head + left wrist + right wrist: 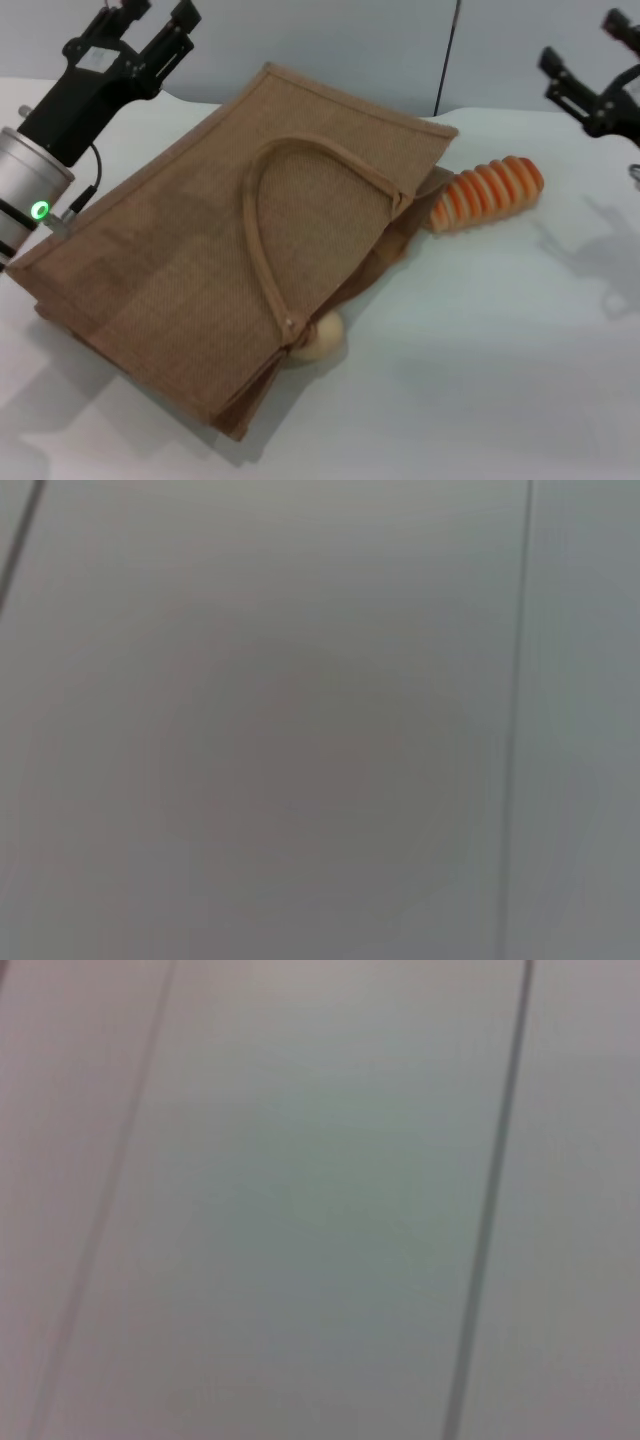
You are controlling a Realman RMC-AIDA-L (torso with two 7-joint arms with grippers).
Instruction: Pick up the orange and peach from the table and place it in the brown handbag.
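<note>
Head view gives me the whole scene: the large flat tan-brown woven jute handbag (190,250) lies on its side across the left and centre of the frame on the white table (500,360), with one long looped handle (262,215) of the same colour arching over its upper face. Its mouth faces the right and lower part of the frame, where the layers of fabric gape a little. At the lower centre, a small round beige fruit (322,338) sits on the table touching the bag's edge, half tucked under the end of the handle. To the right of centre, just beside the bag's upper right corner, lies a ribbed, orange-and-cream striped elongated object (488,194), its near end touching or slipping under the fabric. I see neither the glossy orange nor the pale-pink peach anywhere on the table; whether they are inside the bag I cannot tell. My left gripper (150,18) is raised at the upper left of the frame, above the bag's far left corner, its black fingers spread apart with nothing between them. My right gripper (600,70) hangs at the upper right edge, well apart from the bag, partly cut off; its fingers look apart and hold nothing. Both wrist views show only a plain grey surface crossed by thin dark lines.
</note>
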